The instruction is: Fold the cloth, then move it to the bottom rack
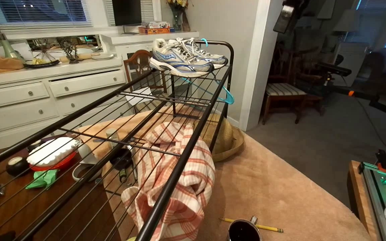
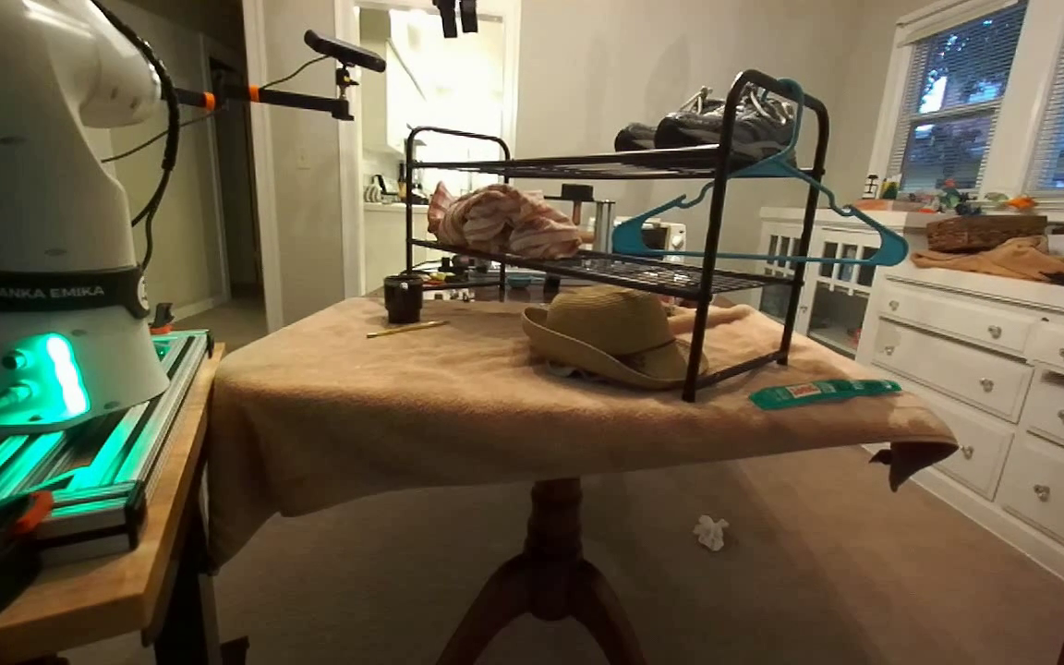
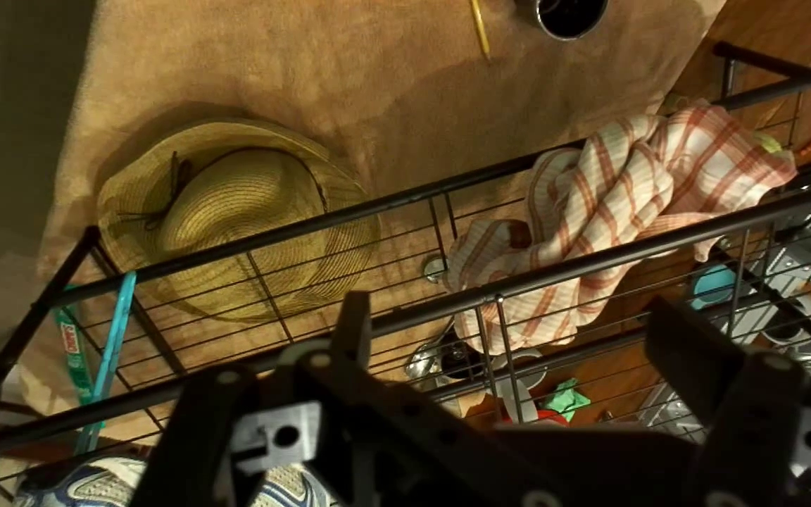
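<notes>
Plaid towel (image 3: pixel 602 215): found bunched on bottom rack (image 2: pixel 652 272), wrist-view three o'clock; saw gripper (image 3: pixel 505 310) released, mug (image 2: pixel 404 301) contents unclear.

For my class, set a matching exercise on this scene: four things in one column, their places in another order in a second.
Things
1. plaid cloth
2. straw hat
3. sneakers
4. turquoise hanger

Places
A. on the uppermost wire tier
B. hooked over the shelving unit's end frame
C. bunched up on the bottom rack
D. on the tan table cover

Pairs: 1-C, 2-D, 3-A, 4-B
</notes>
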Tool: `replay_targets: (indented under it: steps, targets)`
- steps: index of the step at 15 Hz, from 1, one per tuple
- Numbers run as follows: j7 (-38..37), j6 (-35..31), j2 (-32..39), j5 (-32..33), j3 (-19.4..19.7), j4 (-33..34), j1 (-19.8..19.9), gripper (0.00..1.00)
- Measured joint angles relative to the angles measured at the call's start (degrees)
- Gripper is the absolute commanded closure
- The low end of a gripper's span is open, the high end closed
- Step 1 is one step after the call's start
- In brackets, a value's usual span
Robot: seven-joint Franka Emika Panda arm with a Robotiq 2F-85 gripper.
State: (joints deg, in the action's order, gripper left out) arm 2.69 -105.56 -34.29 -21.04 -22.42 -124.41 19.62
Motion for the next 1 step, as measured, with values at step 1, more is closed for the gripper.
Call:
replay_targets:
  steps: [1]
  targets:
    - [-0.01,0.00,0.05,0.02,-0.01,0.00,-0.02,0.00]
